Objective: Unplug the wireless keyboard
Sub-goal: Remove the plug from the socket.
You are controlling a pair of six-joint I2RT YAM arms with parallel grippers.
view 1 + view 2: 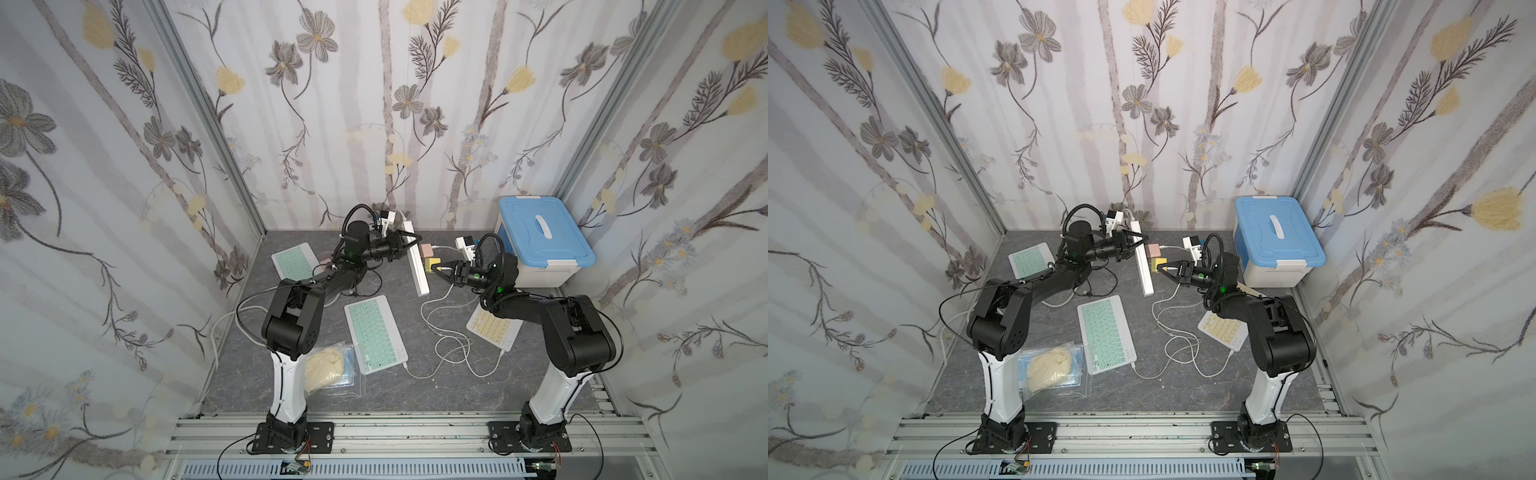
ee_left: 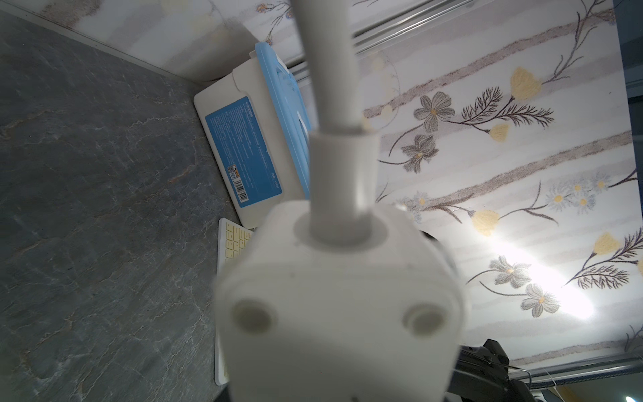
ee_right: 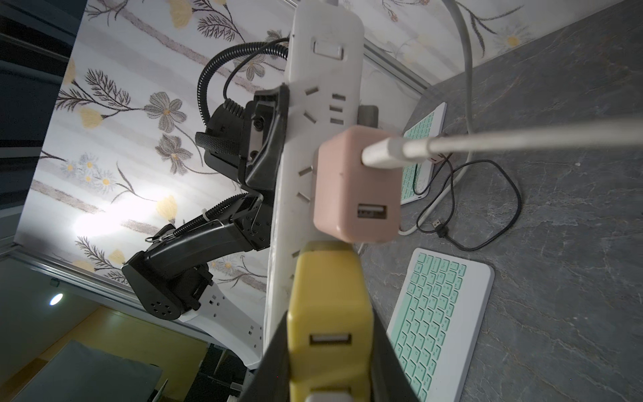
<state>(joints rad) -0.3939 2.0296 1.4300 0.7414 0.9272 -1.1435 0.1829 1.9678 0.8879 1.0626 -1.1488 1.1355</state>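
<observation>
Unplugging step: right gripper (image 1: 434, 268) clamps yellow plastic charger cube (image 3: 328, 302), left gripper (image 1: 410, 240) pinches long white power strip (image 1: 420, 274) (seemingly bracing it); next probably needs a straight pull.

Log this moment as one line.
left gripper: holding power strip | right gripper: clamped on yellow charger | charger: plugged into strip

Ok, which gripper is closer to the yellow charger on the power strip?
Right. The right gripper is closed around the yellow charger; the left gripper clamps the power strip farther along, near the pink charger.
</observation>
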